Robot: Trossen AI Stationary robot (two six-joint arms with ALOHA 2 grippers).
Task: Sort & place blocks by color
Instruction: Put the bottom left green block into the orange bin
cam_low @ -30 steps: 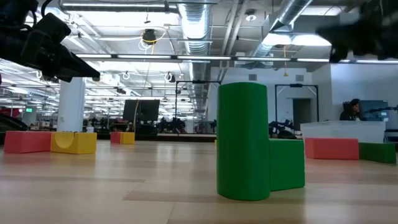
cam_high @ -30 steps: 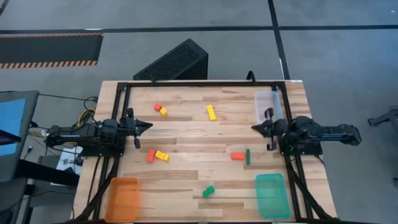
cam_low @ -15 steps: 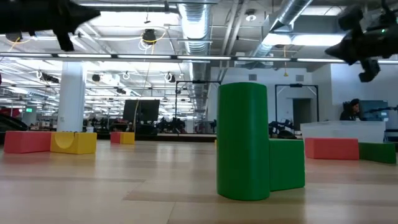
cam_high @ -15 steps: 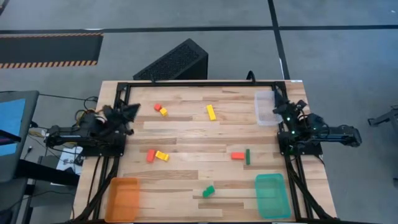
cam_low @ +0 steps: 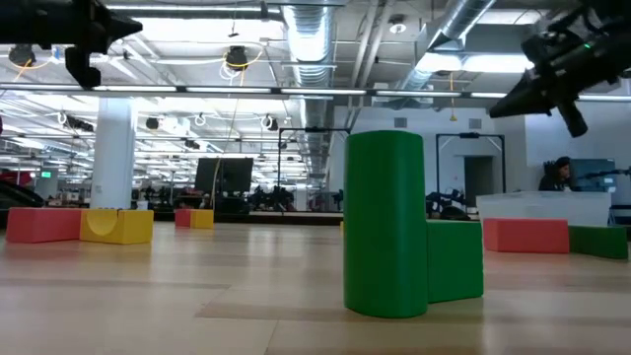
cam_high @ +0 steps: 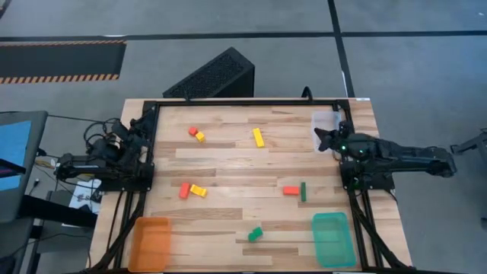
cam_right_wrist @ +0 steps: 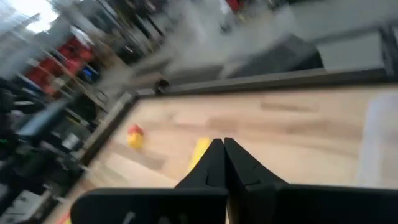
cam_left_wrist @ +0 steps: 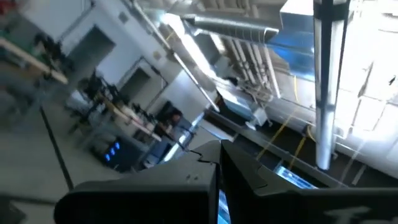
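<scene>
Blocks of red, yellow and green are spread over the wooden table (cam_high: 228, 164), none yet in a tray. Nearest the front edge a green pair (cam_high: 255, 234) is found, an upright cylinder touching a squat block, between the orange tray (cam_high: 151, 242) and the teal tray (cam_high: 332, 238). Further in, a red block touching a yellow one (cam_high: 192, 190) lies on the left, and a red block (cam_high: 291, 190) lies just beside a thin green bar (cam_high: 303, 191) on the right. Towards the far edge a yellow bar (cam_high: 259, 137) and a small red and yellow pair (cam_high: 196, 134) are seen, with a clear tray (cam_high: 327, 129) at the far right corner.

The pieces are judged to be light, rigid and smooth, unlikely to break but easily nudged or rolled. A hold across the flat long sides of each bar, near its middle, is suggested; the cylinder would best be taken across its width, and touching pairs may need to be parted first.

The left gripper (cam_high: 139, 125) is held off the table's left edge, tilted up towards the room, fingers pressed together on nothing. The right gripper (cam_high: 319, 138) is held above the right edge beside the clear tray, pointed inward, fingers likewise closed and empty.
</scene>
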